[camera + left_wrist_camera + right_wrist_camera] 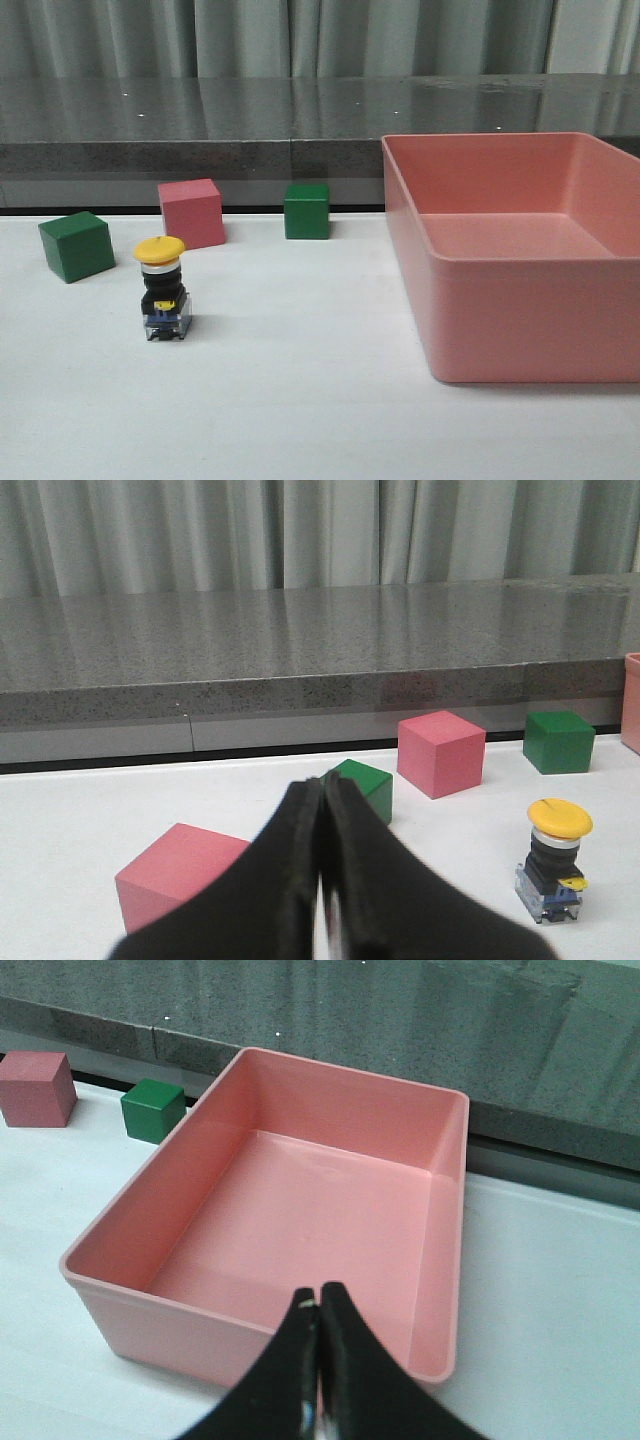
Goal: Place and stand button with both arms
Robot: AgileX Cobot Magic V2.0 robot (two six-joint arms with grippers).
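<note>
The button (163, 288) stands upright on the white table, yellow cap up, clear bluish base down, left of centre. It also shows in the left wrist view (553, 860). My left gripper (322, 785) is shut and empty, well apart from the button, short of the cubes (365, 785). My right gripper (319, 1293) is shut and empty, short of the pink bin (170, 1326). Neither arm shows in the front view.
The large pink bin (520, 330) fills the table's right side. A green cube (76, 245), a pink cube (191, 213) and another green cube (306, 210) stand behind the button. A second pink cube (170, 875) lies farther left. A dark stone ledge (200, 125) runs along the back.
</note>
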